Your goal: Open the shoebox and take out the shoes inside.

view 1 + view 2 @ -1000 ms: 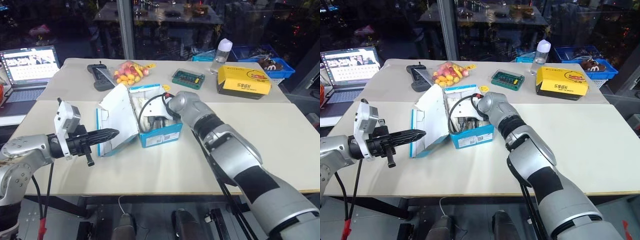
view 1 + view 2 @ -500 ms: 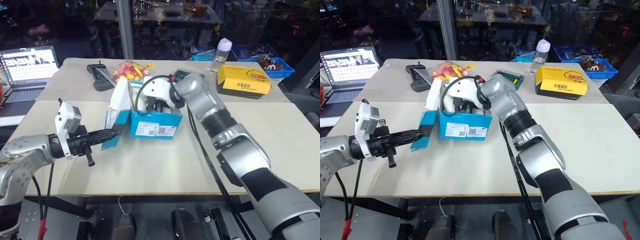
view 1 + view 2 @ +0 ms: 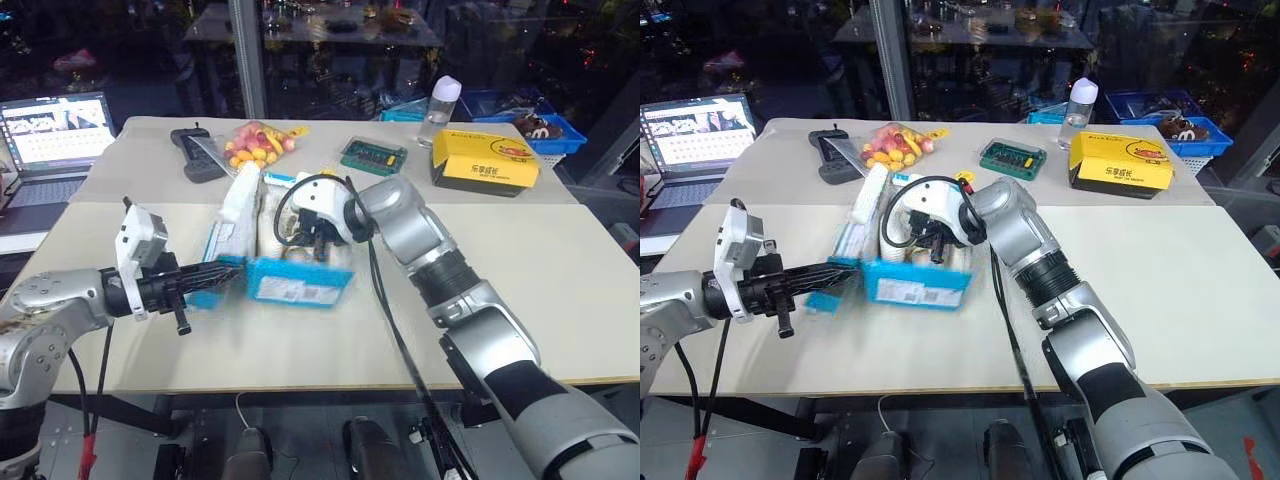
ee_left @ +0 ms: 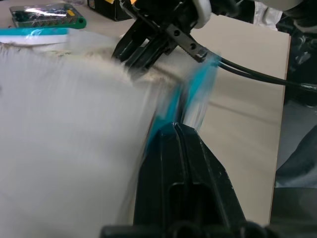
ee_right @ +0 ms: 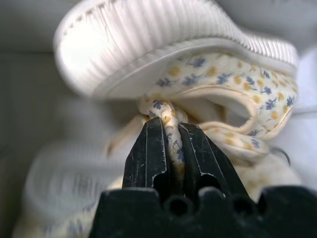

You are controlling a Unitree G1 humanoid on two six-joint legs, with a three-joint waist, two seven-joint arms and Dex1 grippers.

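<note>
Shoe (image 5: 208, 89) pinched (right pincer (image 5: 171, 144)).

Head stereo pair looks forward and down over the desk (image 3: 560, 300), sharing the shoebox (image 3: 296, 284). Each wrist camera sits close behind its own pincer.

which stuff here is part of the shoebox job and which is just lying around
Job: shoebox; shoes; left gripper, shut and against the box; right gripper, shut on a shoe.

Lying about: yellow box; bottle; fruit bag; laptop; green case.
</note>
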